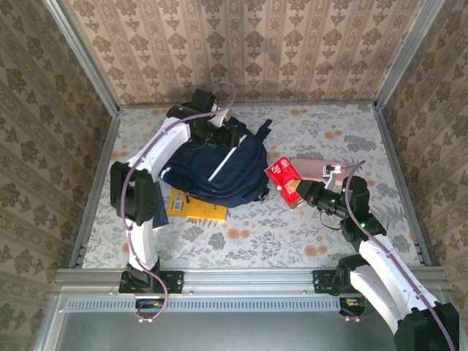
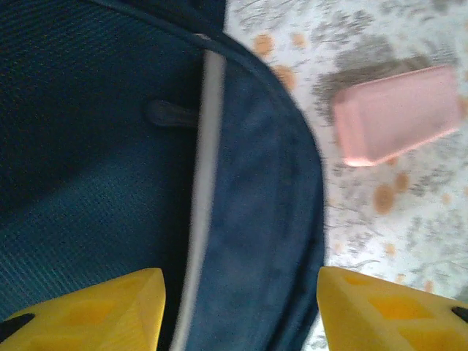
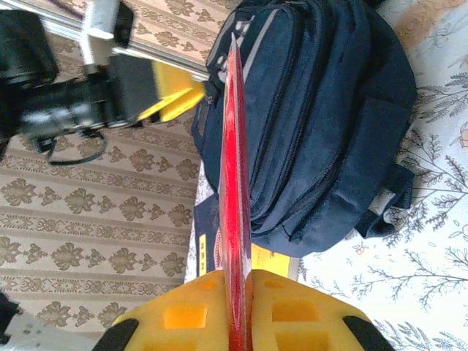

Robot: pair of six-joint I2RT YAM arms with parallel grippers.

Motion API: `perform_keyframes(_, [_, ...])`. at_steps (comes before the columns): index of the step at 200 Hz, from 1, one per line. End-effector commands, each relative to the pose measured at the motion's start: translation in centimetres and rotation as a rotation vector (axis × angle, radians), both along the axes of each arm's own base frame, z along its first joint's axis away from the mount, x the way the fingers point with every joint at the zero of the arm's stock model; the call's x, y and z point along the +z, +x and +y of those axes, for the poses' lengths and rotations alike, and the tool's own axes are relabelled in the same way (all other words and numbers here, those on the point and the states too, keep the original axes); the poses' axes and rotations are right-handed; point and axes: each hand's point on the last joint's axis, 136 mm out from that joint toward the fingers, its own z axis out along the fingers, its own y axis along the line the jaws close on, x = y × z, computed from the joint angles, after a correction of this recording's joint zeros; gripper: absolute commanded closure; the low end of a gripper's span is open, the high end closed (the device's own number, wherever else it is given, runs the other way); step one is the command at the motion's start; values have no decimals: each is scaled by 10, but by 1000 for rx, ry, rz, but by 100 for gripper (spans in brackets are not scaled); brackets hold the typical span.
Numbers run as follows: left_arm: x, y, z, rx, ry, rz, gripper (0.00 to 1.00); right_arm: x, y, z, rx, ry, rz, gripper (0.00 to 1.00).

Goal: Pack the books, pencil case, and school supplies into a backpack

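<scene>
Top external: right gripper (image 1: 303,191) is clamping the red pack (image 1: 284,179) and holding it off the table (image 1: 256,238), just right of the backpack (image 1: 219,164). Right wrist is showing the pack edge-on, gripped by its lower edge only. It's pointing at the backpack's side, not at any opening I can see.

Left gripper (image 2: 241,311) is hovering over the backpack's far end, jaws standing apart and straddling the grey stripe (image 2: 205,183). It's not clamping anything I can see. Can't tell whether it's touching fabric.

Other items are sitting outside the bag:
- Pink box (image 2: 398,113) is lying on the table right of the backpack, near the right gripper.
- Yellow book (image 1: 197,208) is lying partly under the backpack's near edge.

Risks as I'm reading it:
- Thin pack, edge grip: any brush against fabric is likely pivoting it in the jaws or popping it out.
- If the mouth isn't gaping wide, the pack is going to be jamming on the rim and shoving the bag.
- A sliding bag would be dragging the yellow book along.
- Both arms are working around one bag, so a collision is possible.
- Right arm swinging back could be clipping the pink box.
</scene>
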Motion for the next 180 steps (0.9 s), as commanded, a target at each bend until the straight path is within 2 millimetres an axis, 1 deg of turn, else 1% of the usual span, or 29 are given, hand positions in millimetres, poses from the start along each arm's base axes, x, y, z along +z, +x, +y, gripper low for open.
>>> perform_keyframes(1, [-8, -6, 2, -85, 71, 33, 45, 6, -2, 6, 34, 18, -39, 100])
perform_keyframes(30, [-24, -13, -14, -136, 31, 88, 51, -2, -2, 5, 33, 5, -25, 100])
perform_keyframes(49, [-33, -18, -19, -147, 21, 118, 57, -5, -2, 5, 31, 0, -19, 100])
perform_keyframes(85, [-54, -29, -27, -159, 4, 189, 63, -8, 0, 4, 31, -12, -13, 100])
perform_keyframes(111, [-71, -32, -28, -160, 61, 197, 69, -14, 1, 4, 29, -15, 2, 100])
perform_keyframes(136, [-84, -27, -17, -158, 222, 149, 68, -16, 0, 4, 29, -12, 10, 100])
perform_keyframes(140, [-86, -27, -17, -161, 239, 142, 69, -16, 0, 4, 28, -12, 9, 100])
perform_keyframes(149, [-86, -25, -17, -165, 255, 127, 78, -18, 0, 3, 25, -13, 11, 100])
perform_keyframes(163, [-83, -21, -18, -161, 263, 111, 100, -20, -1, 3, 24, -14, 14, 100])
perform_keyframes(174, [-76, -18, -18, -159, 261, 90, 100, -20, -1, 3, 25, -14, 15, 100])
perform_keyframes(180, [-68, -16, -19, -157, 250, 70, 100, -20, -1, 3, 25, -14, 13, 100])
